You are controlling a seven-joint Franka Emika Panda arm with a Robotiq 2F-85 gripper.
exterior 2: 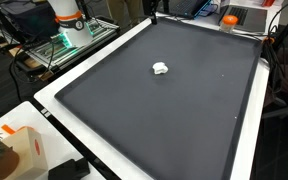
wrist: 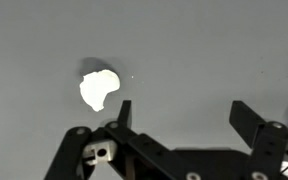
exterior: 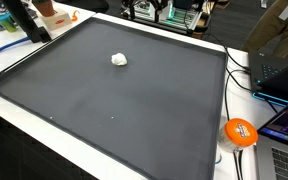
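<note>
The white table carries a large dark mat that covers nearly its whole top. Only a narrow white border shows around the mat in both exterior views. The mat surface is flat and plain grey-black, with a slightly raised rim.

The gripper shows in the wrist view, entering from the bottom edge. Its two black fingers stand wide apart, with bare mat between them, and they hold nothing.

A small crumpled white lump lies on the mat, well inside its rim and nearer the far edge in an exterior view. In the wrist view the lump lies just beyond the finger at the picture's left, outside the gap between the fingers and not touching either one. It casts a short shadow on the mat.

An orange round object rests off the mat, near a corner of the table beside cables.
</note>
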